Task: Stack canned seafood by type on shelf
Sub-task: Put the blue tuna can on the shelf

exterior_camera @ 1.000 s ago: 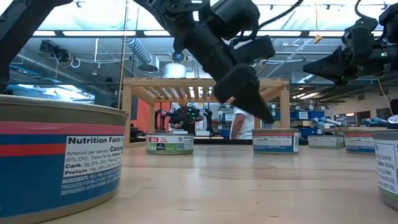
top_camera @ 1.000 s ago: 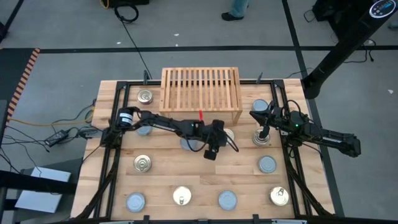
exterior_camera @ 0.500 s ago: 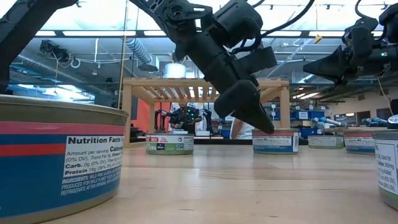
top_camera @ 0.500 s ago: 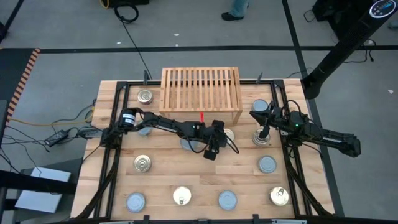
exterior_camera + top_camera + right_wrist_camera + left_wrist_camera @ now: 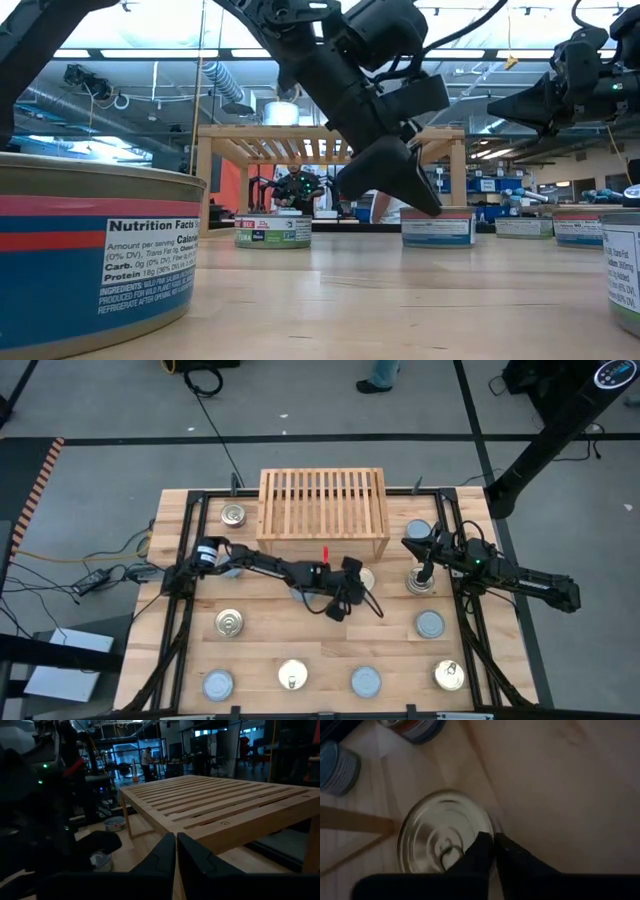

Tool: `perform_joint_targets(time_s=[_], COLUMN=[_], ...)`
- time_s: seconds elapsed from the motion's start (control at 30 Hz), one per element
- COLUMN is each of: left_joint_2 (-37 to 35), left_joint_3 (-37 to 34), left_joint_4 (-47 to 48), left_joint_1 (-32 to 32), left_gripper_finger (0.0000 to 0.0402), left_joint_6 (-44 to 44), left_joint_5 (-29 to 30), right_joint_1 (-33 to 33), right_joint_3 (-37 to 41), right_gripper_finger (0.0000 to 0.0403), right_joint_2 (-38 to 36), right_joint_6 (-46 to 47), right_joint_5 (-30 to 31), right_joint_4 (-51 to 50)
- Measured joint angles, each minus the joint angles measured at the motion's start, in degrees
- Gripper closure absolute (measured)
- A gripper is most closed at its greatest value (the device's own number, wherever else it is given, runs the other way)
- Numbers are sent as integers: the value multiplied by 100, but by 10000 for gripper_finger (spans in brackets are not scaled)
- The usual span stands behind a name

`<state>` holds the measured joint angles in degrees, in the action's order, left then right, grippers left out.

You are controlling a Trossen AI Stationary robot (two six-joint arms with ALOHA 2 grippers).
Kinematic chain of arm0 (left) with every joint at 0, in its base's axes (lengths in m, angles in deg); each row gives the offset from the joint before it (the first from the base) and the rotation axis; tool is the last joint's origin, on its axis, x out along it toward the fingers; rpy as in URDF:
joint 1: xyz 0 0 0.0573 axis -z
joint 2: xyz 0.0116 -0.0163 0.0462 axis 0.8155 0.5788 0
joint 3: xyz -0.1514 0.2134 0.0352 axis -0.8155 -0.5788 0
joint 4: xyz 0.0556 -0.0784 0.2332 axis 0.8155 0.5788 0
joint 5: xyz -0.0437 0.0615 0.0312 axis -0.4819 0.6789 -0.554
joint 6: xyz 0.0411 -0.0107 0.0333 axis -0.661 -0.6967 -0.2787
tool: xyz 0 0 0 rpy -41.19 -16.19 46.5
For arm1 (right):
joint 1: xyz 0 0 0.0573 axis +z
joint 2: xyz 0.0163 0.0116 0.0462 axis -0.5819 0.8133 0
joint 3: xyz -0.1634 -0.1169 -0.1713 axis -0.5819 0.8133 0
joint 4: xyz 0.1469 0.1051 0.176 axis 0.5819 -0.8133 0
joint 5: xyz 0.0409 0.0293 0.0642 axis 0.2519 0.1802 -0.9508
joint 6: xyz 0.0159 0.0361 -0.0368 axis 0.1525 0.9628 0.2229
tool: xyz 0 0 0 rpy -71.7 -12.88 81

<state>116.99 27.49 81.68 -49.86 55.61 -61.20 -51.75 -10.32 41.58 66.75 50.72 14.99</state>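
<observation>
A golden pull-tab tin (image 5: 366, 577) (image 5: 442, 837) stands on the table just in front of the shelf (image 5: 322, 508), a slatted wooden stand at the far middle. My left gripper (image 5: 494, 842) (image 5: 425, 207) slants down onto the tin's rim and is shut there. Several more tins stand about the table, among them a blue-lidded one (image 5: 430, 624) and a golden one (image 5: 230, 623). My right gripper (image 5: 175, 842) (image 5: 408, 544) hangs shut and level by the shelf's right end, touching nothing. My left gripper has the golden tin's rim (image 5: 494, 826) running into the slit between its two fingertips. One finger (image 5: 481, 845) lies over the lid, the other (image 5: 512, 852) outside the wall. The fingers slant down from the table's left. The tin stands upright on the table.
Tins line the near edge (image 5: 293, 675) (image 5: 366, 681) and both sides (image 5: 233, 514) (image 5: 418, 532); one (image 5: 420, 582) stands under the right arm. A large tin (image 5: 90, 260) fills the low view's left. A black frame (image 5: 180, 630) borders the table. A person stands in the room behind.
My left gripper has sunk toward the golden tin and rolled a little about its own line; its tips now stand at the tin's top. The right arm has kept still.
</observation>
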Motion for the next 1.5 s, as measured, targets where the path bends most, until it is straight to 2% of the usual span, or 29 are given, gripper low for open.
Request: perform_joint_targets(time_s=[0.2,0.37,0.8,0.97,1.13,1.3,1.5], left_joint_2=[-108,-214,-290,-306,-309,-309,-309], left_joint_3=[-9,109,779,1338,1622,1606,1178], left_joint_4=[169,722,1590,2237,2434,2298,1203], left_joint_1=[113,198,325,298,273,243,69], left_gripper_finger=[394,399,401,401,401,401,401], left_joint_6=[13,209,1150,1705,2311,2748,3548], left_joint_5=[-15,-142,-1027,-1565,-2447,-3440,-4378], right_joint_1=[0,0,0,0,0,0,0], right_joint_3=[0,0,0,0,0,0,0], right_gripper_finger=[371,371,371,371,371,371,371], right_joint_2=[0,0,0,0,0,0,0], right_joint_6=[0,0,0,0,0,0,0], right_joint_5=[0,2,2,2,2,2,2], right_joint_4=[-1,9,151,172,171,172,171])
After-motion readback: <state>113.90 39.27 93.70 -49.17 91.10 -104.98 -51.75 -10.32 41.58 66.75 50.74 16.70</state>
